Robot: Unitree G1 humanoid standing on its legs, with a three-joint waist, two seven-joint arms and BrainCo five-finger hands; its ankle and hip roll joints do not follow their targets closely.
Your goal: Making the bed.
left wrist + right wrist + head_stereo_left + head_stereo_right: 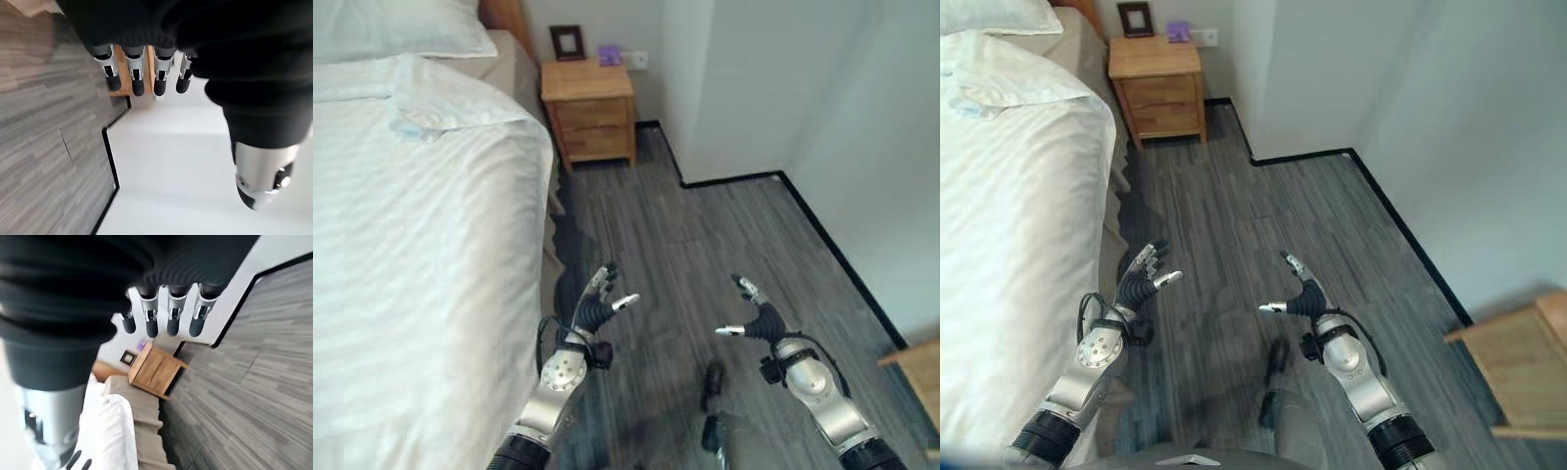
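A: Starting at our left, the bed's white striped duvet (421, 255) lies over the mattress and hangs down the near side. Its top edge looks rumpled and folded back near the white pillow (401, 29) at the head.

B: And our left hand (595, 305) hovers over the grey wood-plank floor (705, 235), just beside the bed's edge, with fingers loose and spread and nothing in them.

A: Our right hand (752, 315) is well apart from the bed, likewise relaxed and empty.

B: So no cloth is gripped yet. We judge the step in hand is getting to the duvet. To do it well, we should turn toward the bed and take the hanging edge with both hands spaced apart, so it pulls flat and not into a ridge.

A: The folded corner near the pillow will probably need smoothing up toward the headboard (504, 18).

B: Further right, a small wooden nightstand (590, 113) stands at the head of the bed, with a dark picture frame (568, 42) and a small purple object (610, 54) on it.

A: That nightstand narrows the room to stand there. The white wall corner (724, 98) juts in too, and a pale wooden piece (1518, 362) sits at our far right.
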